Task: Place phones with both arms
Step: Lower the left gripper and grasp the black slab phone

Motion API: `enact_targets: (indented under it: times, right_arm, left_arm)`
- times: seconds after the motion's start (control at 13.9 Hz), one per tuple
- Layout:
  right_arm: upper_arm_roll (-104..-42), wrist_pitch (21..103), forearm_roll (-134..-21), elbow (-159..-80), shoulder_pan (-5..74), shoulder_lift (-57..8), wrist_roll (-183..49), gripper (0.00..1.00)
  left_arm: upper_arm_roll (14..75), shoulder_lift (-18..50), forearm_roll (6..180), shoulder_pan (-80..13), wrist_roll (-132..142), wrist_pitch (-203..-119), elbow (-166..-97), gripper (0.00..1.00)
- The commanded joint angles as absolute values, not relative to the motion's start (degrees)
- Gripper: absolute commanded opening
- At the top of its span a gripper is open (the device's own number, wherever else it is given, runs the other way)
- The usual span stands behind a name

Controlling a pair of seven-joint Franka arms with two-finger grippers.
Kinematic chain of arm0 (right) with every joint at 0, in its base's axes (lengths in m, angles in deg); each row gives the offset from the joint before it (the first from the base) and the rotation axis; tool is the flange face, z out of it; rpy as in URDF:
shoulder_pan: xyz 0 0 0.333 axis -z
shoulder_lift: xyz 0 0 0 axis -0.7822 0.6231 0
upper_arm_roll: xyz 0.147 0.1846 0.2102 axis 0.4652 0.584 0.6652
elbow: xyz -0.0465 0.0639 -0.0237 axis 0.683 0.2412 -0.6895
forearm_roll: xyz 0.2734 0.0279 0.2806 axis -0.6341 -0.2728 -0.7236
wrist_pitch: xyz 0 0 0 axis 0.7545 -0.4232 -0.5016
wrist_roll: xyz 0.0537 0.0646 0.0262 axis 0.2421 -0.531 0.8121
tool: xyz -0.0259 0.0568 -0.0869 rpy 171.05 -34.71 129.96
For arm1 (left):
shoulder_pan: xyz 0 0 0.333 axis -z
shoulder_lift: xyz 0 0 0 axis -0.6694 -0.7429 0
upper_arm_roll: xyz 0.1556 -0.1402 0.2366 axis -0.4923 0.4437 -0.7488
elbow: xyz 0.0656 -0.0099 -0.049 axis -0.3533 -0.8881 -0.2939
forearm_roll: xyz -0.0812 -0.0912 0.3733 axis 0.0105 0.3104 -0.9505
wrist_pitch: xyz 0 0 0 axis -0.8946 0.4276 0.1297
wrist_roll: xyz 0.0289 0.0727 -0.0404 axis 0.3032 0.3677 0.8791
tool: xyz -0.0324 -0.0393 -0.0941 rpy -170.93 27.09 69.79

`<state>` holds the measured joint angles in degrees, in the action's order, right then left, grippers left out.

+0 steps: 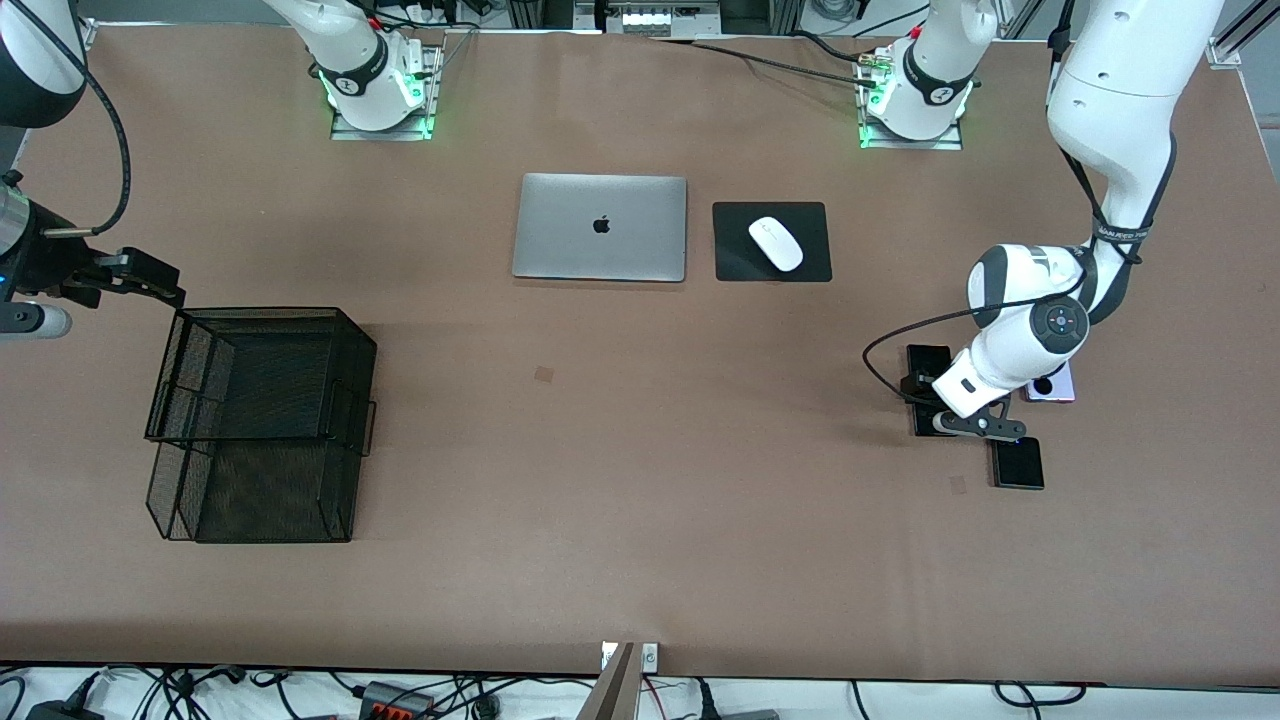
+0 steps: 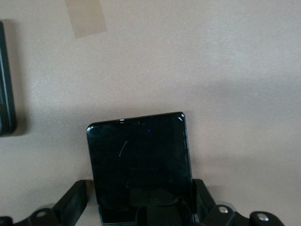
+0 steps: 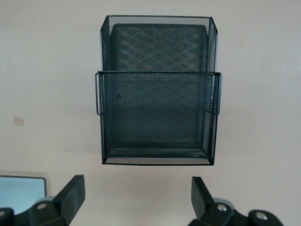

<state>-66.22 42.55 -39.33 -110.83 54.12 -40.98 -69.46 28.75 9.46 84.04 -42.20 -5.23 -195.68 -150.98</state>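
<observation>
Left wrist view shows the left gripper (image 2: 143, 200) spread wide, one finger on either side of the slim black phone (image 2: 140, 165) lying flat on the table (image 2: 225, 56). Front view hides this under the wrist. Right gripper (image 3: 136, 197) waits wide open over the mesh basket (image 3: 157, 117), which lies toward the right arm's end.

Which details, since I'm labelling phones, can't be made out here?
Lilac phone: front view, mostly under the left arm.
Slab phone: front view, partly under that arm; left wrist view, end hidden by left hand.
Black flip phone: left wrist view, cut by the edge.
</observation>
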Motion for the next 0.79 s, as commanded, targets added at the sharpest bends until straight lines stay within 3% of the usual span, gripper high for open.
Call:
enact_targets:
  times: [0.0,0.07,0.22,0.5,0.72]
  right_arm:
    - [-65.84,41.52,-38.77,-109.62,54.54,-40.48,-69.55,1.0]
    - [-65.84,41.52,-38.77,-109.62,54.54,-40.57,-69.64,1.0]
    - [-65.84,41.52,-38.77,-109.62,54.62,-40.57,-69.64,1.0]
    - [-65.84,41.61,-38.86,-109.62,54.62,-40.48,-69.64,1.0]
    - [-65.75,41.52,-38.86,-109.62,54.54,-40.48,-69.64,1.0]
  left_arm:
    - [29.05,9.78,82.92,-42.82,-5.81,-196.75,-151.67,0.66]
    - [29.05,9.87,82.92,-42.82,-5.72,-196.75,-151.67,0.51]
    - [29.14,10.22,82.92,-42.82,-5.45,-196.66,-151.58,0.37]
    - [29.32,13.2,82.92,-41.94,-5.28,-193.87,-148.78,0.37]
    - [32.03,12.95,82.92,-40.88,-5.19,-182.29,-138.7,0.38]
